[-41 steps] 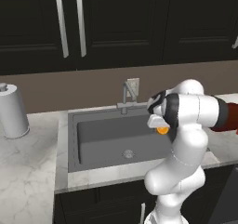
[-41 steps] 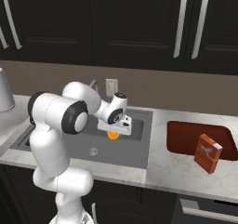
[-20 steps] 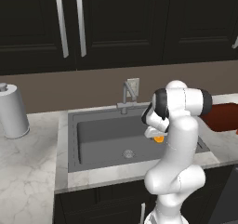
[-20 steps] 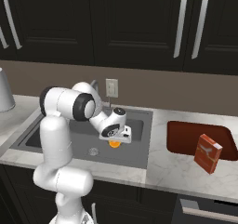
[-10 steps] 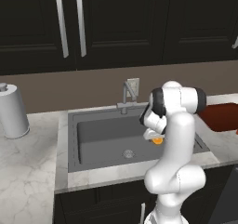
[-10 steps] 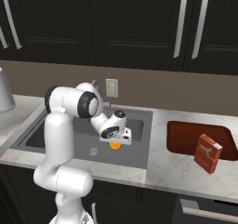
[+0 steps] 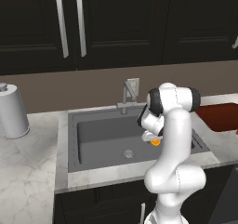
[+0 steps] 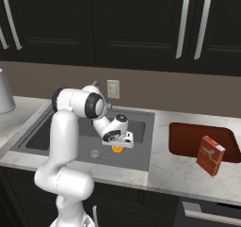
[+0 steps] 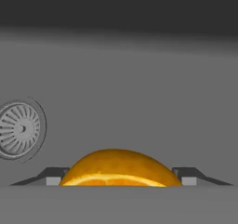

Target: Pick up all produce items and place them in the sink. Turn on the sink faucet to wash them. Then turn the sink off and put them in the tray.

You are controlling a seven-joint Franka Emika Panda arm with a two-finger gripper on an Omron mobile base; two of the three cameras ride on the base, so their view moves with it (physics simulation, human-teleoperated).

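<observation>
Left base view shows a white robot arm bent down over a dark grey sink (image 7: 74, 139) set in a pale marble worktop (image 7: 28, 172). Its end effector (image 7: 153, 138) hangs inside the basin near the right wall, jaws spread wide around a small orange fruit (image 7: 155, 142) that sits between them. A slim grey faucet (image 7: 126, 95) stands at the back rim, with a white wall outlet (image 7: 133, 85) behind it. A grey canister (image 7: 12, 109) stands on the worktop at far left. In the hand view the fruit (image 9: 118, 168) fills the gap between the two dark fingertips (image 9: 188, 175), with the round drain (image 9: 21, 130) to its left. Right base view shows a dark red tray (image 8: 188, 141) well right of the sink, a small red box (image 8: 210, 155) at its near right corner
</observation>
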